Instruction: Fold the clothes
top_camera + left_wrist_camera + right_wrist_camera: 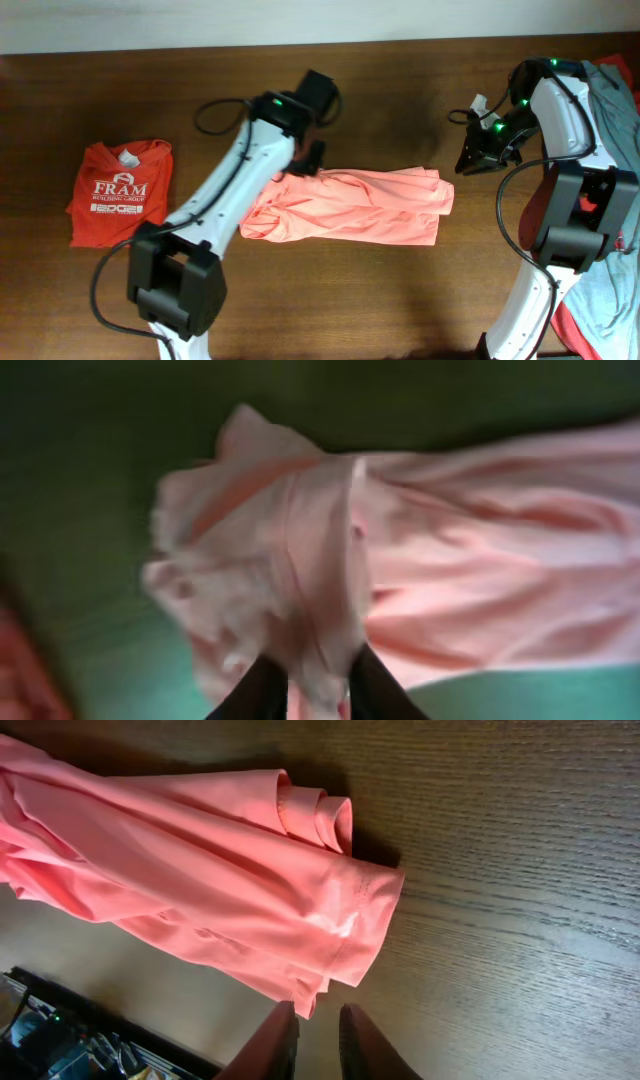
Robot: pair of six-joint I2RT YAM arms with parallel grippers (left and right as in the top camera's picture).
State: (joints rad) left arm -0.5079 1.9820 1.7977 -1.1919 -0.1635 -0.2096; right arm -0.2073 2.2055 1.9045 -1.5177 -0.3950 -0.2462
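so the salmon-pink t-shirt [360,205] lies in a rumpled strip across the middle of the wooden table [400,310], running left to right. the left gripper [318,695] is moving above the shirt's left end, slightly open and empty, and the cloth lies in folds below its fingers. the right gripper [318,1048] hangs just off the shirt's right end. its jaws are narrow with nothing between them, and the hem corner is close in front of the tips but not touching.

my read: this is the flatten-it-out stage, not a real fold yet. a left pinch could take several layers, so lifting high would probably haul the whole lump instead of opening it. i'd stay low and use that end as the anchor.

the right side needs to open up first, then come down onto that hem corner and take just the edge, not a fistful. then pull the two ends apart gently along the table. the fabric looks a bit slick, so a hard tug could slip it out.

also mind the neighbours: the red fram shirt [120,190] sits to the left and a pile of other clothes [615,110] sits at the right edge, so don't drag into them.
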